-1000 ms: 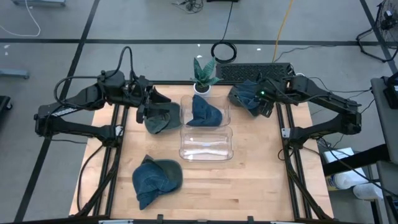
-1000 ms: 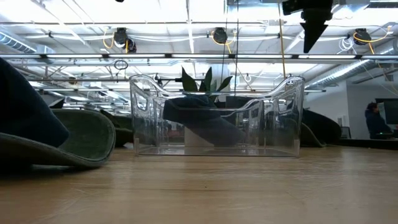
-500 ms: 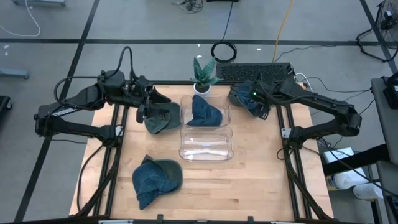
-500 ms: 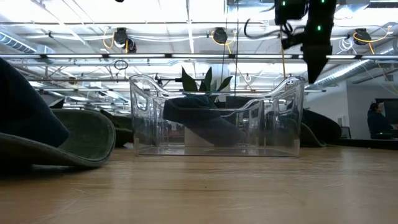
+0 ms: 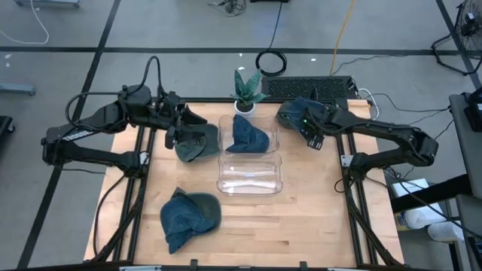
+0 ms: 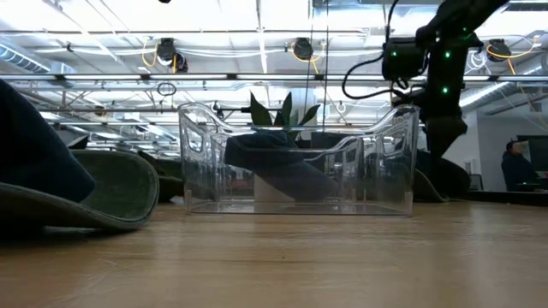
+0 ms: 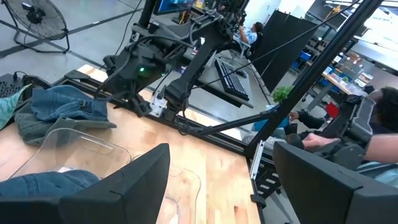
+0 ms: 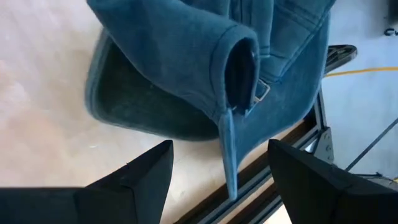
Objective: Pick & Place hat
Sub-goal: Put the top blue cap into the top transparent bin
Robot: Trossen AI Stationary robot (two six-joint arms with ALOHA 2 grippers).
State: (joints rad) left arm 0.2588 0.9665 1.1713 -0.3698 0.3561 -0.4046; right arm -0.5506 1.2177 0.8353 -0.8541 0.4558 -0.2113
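Several blue denim hats are in view. One lies at the table's far right corner [image 5: 292, 114], brim and strap toward my right gripper [image 8: 186, 68]. My right gripper [image 5: 306, 128] hangs just above it, open, its fingers [image 8: 140, 180] on either side of the hat's strap [image 8: 227, 149] without touching. Another hat [image 5: 248, 135] sits inside the far clear bin [image 5: 222, 120]. A third [image 5: 194, 144] lies left of that bin, under my left gripper [image 5: 183, 128], which is open [image 7: 221, 152]. A fourth [image 5: 188, 214] rests near the table's near left corner.
An empty clear bin [image 5: 248, 184] stands just nearer than the far bin. A potted plant [image 5: 247, 90] and a keyboard [image 5: 309, 86] sit at the far edge. Bare wood lies near and right of the bins. A person [image 7: 379, 134] sits beyond the table.
My right gripper has come down and a little toward the table's left, onto the hat at the far right corner; in the low view it dropped from the picture's top to about the bin's rim height. The hats have stayed where they were.
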